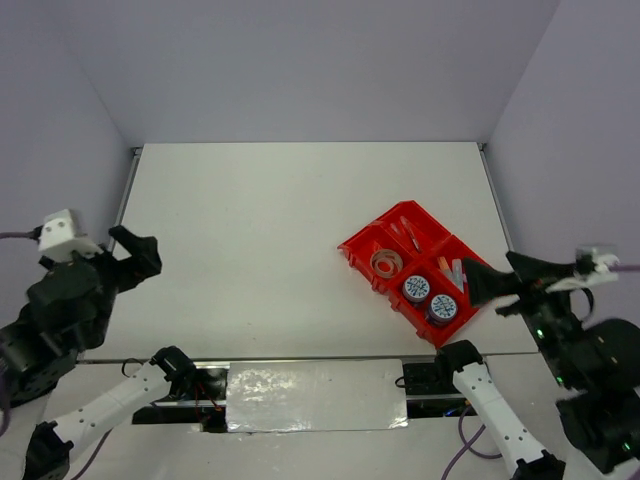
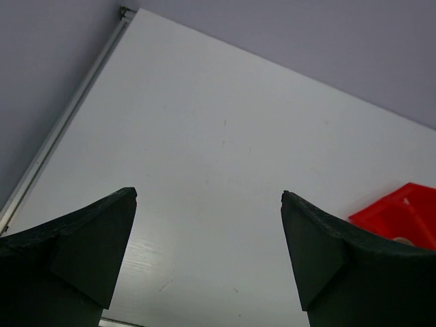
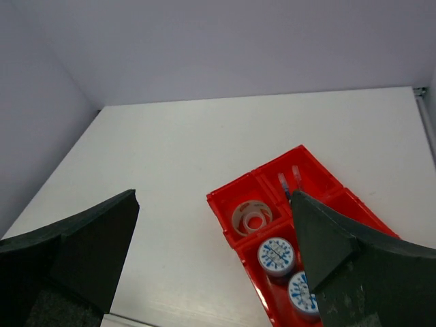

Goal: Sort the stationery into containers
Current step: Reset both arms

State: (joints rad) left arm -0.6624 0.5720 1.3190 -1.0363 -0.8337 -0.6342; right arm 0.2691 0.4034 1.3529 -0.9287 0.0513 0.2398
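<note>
The red tray [image 1: 352,256] sits on the right side of the desk [image 1: 250,250]. It holds two patterned rolls [image 1: 416,288], a tape ring [image 1: 386,264] and thin pens [image 1: 408,230] in separate compartments. I see nothing loose, so I judge the sorting finished. My left end effector [image 2: 209,194] and right end effector [image 3: 214,194] hang released and empty. A right finger hides the tray's near corner, and the pens are too small to count.

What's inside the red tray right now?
The red tray holds a clear tape ring, two blue-white rolls side by side, and thin pens in the other compartments. The right tool covers its right edge, so anything there is hidden.
</note>
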